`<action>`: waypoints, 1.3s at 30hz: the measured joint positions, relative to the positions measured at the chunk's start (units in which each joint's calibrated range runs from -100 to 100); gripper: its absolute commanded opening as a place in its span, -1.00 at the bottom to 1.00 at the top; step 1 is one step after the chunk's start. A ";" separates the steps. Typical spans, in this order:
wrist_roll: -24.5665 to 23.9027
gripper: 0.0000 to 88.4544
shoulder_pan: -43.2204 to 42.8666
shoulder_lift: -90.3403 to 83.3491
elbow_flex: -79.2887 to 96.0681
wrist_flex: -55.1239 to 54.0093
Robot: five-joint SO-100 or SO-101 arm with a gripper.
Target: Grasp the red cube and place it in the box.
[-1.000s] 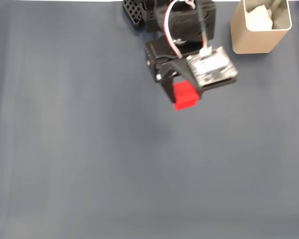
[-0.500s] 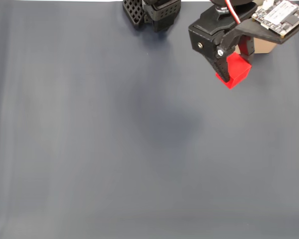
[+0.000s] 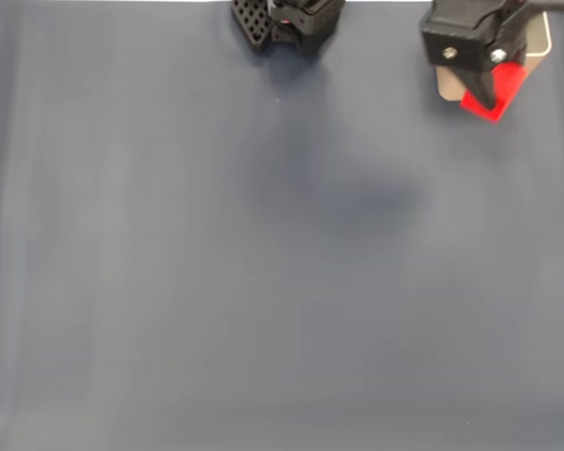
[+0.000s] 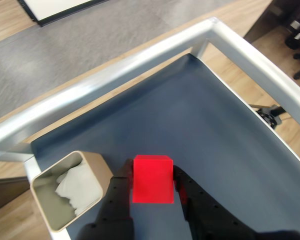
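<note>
So in the fixed view a dark blue-grey mat [image 3: 216, 282] is seen across nearly everything, with the black arm base [image 3: 287, 17] up at the top edge a bit left of centre, and over in the top right corner the gripper [image 3: 486, 92] is found clamped on the red cube [image 3: 496, 94], held up over the near edge of the box [image 3: 542, 42]. The box is mostly covered by the arm there, just a beige sliver of it is shown. In the wrist view, starting from the left, the box [image 4: 42, 205] is seen properly: beige walls, rounded corners, open top, with something white crumpled up [image 4: 72, 187] inside. Just right of it the cube [image 4: 152, 179] is pinched between the two black fingers [image 4: 119, 195], one flat face turned to the camera and its edges sitting pretty much square to the fingers; no long axis to speak of, it's a cube. The gripper [image 4: 152, 192] is closed down to the cube's width. A silver metal frame [image 4: 240, 50] round the mat, wood floor and grey carpet are also picked up by that camera.
</note>
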 measured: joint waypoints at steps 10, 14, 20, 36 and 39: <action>-0.68 -1.00 -6.16 -1.16 0.82 0.00; -0.93 -1.00 -8.64 -1.69 1.64 0.00; -1.32 -1.00 -12.03 -3.12 3.28 0.97; -1.95 -0.99 -20.37 -4.10 5.74 1.14; -1.95 -0.99 -21.27 -4.10 6.74 0.97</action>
